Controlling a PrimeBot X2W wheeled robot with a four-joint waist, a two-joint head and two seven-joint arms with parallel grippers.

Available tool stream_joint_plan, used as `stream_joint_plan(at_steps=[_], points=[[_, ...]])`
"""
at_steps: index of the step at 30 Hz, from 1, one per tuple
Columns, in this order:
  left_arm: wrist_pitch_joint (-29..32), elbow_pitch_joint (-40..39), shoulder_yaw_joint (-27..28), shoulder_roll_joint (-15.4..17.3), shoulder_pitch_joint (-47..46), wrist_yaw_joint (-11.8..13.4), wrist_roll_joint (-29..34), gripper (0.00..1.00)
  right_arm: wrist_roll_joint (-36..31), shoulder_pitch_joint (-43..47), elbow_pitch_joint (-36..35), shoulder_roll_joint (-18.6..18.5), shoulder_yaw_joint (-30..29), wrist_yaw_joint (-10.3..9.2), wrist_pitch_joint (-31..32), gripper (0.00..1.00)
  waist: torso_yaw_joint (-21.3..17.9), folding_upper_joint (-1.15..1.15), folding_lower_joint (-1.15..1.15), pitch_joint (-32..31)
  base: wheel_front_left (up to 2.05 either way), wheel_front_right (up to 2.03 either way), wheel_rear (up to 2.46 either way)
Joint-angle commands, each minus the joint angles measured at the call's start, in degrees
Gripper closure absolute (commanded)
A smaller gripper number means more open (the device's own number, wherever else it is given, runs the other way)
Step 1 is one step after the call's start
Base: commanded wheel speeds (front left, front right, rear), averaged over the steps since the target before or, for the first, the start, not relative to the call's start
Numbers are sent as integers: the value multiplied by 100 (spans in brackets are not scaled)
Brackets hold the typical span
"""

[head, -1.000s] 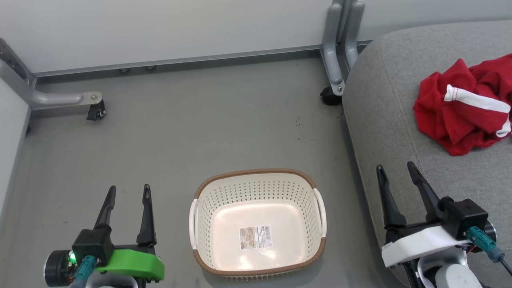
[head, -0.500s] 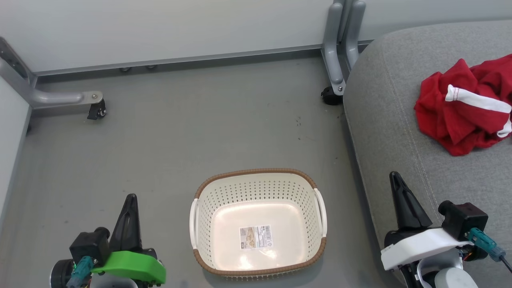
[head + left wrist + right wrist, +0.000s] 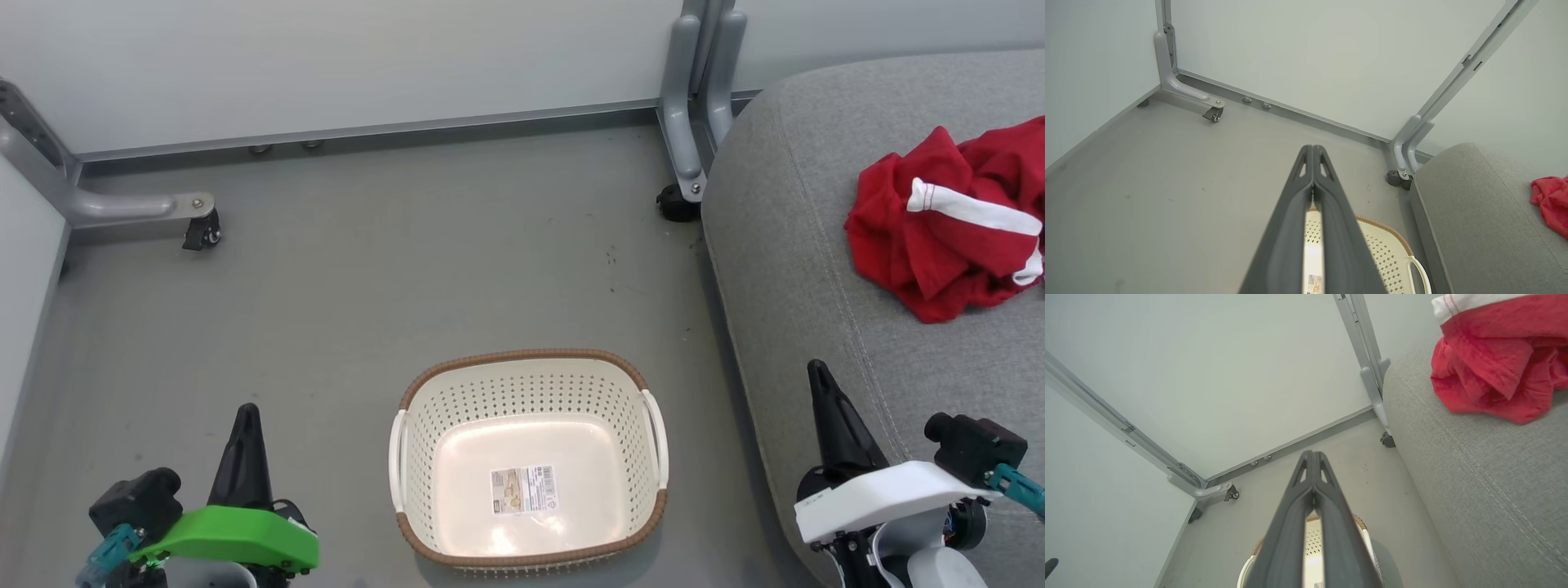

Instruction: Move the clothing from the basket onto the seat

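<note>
Cream-white perforated plastic basket (image 3: pixel 522 392), rounded rectangle with a brown woven-look rim and white side handles, stands on the grey floor (image 3: pixel 408 261) near centre. Its bare bottom carries a paper label (image 3: pixel 524 488).

Right of the basket is the large light grey upholstered fabric seat (image 3: pixel 800 245), with a rounded edge and a stitched seam running near to far.

Bright red soft fabric clothing (image 3: pixel 939 237) lies crumpled on the seat, far right, well apart from the basket. It is a heap of folds with a white band across its top, and the right frame edge cuts off part of it. The right wrist view shows the clothing (image 3: pixel 1494 367) close: a red stitched hem with a white band above.

Left tool (image 3: pixel 244 416), with a green housing, is at near left over the floor, left of the basket and apart from it. Its two dark fingers are pressed together to one point: closed, empty, touching nothing. In the left wrist view the left tool (image 3: pixel 1312 153) tips meet.

Right tool (image 3: pixel 819 376), with a white housing, is at near right by the seat's near edge, well apart from the clothing. Its fingers are also pressed together and empty. The right wrist view shows the right tool (image 3: pixel 1312 457) tips meeting.
</note>
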Motion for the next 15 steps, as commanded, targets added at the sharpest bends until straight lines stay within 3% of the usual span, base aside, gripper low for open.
stream_joint_plan(at_steps=[1,15], points=[[41,-59,52,19,-132,-37,-243,100,250,-168,-36,-41,-26,1,31,100,2,0,0,-8,0,0,0],[351,-44,223,-21,-212,-139,-1417,100,1491,-278,146,-95,-93,0,205,100,19,0,0,-78,0,0,0]])
